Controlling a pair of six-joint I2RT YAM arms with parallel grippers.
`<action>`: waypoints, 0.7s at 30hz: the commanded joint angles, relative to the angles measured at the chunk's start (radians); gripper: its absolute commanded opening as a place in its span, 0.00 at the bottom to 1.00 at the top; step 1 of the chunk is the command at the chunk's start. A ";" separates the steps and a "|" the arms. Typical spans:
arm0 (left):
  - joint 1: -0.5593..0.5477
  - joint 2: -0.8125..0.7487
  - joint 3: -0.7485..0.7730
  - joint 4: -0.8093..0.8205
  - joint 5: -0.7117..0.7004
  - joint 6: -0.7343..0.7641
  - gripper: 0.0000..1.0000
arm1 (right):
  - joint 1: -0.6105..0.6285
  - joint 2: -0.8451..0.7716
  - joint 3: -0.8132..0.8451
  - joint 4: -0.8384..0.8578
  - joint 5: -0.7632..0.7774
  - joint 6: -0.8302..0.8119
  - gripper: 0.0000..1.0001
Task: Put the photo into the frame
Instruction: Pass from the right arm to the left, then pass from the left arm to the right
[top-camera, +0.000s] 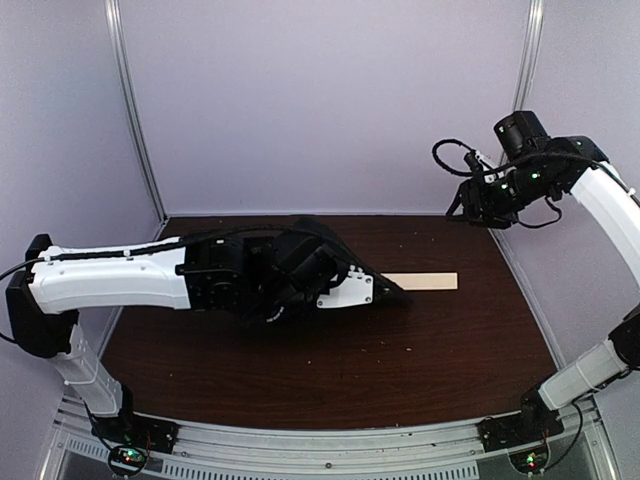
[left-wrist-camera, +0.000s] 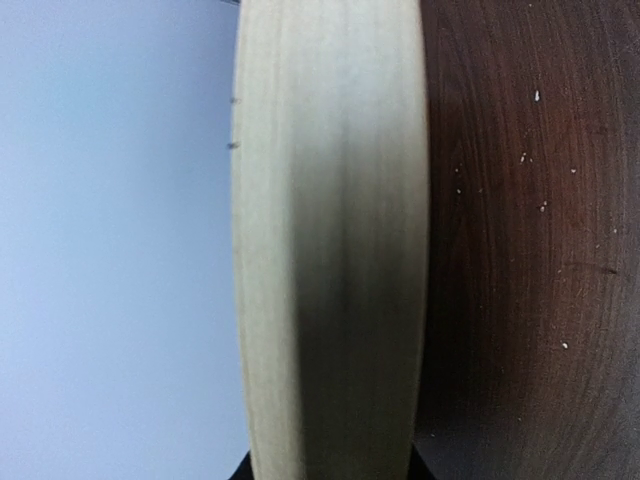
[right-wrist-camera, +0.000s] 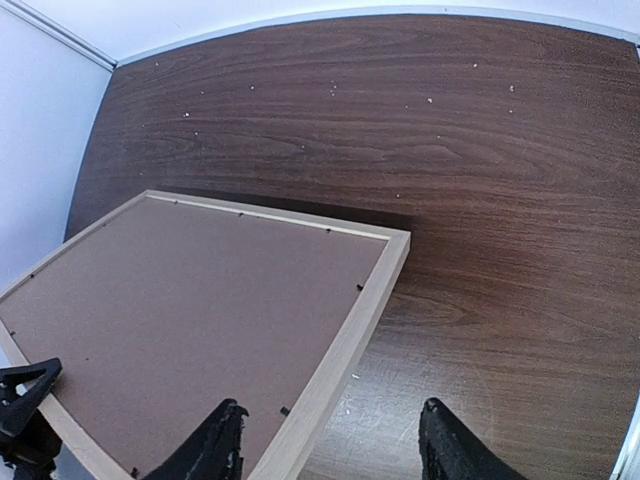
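Tool of left arm (top-camera: 395, 292) clamped on frame (right-wrist-camera: 346, 340) edge; right tool (right-wrist-camera: 330, 415) parted, empty.

The frame (top-camera: 425, 281) is held up over the middle of the table (top-camera: 300, 370), with the backing board (right-wrist-camera: 190, 310) set inside it. It is touched from the left by the left gripper (top-camera: 395, 292). The right gripper (right-wrist-camera: 335, 450) is positioned above the far right corner, well apart.

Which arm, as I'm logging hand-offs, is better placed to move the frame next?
Probably left. The left gripper is closed on the frame, whose pale wood edge fills the left wrist view. The right gripper hangs open and empty, off to the right of the frame, so it would need to move across first.
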 joint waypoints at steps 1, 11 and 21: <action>0.004 -0.029 0.173 0.085 -0.108 -0.004 0.00 | -0.024 -0.019 0.010 -0.022 -0.006 -0.033 0.60; 0.131 0.050 0.579 -0.277 0.117 -0.250 0.00 | -0.065 -0.080 -0.043 0.010 -0.011 -0.060 0.62; 0.247 0.031 0.711 -0.445 0.303 -0.332 0.00 | -0.090 -0.208 -0.129 0.145 -0.060 -0.133 0.76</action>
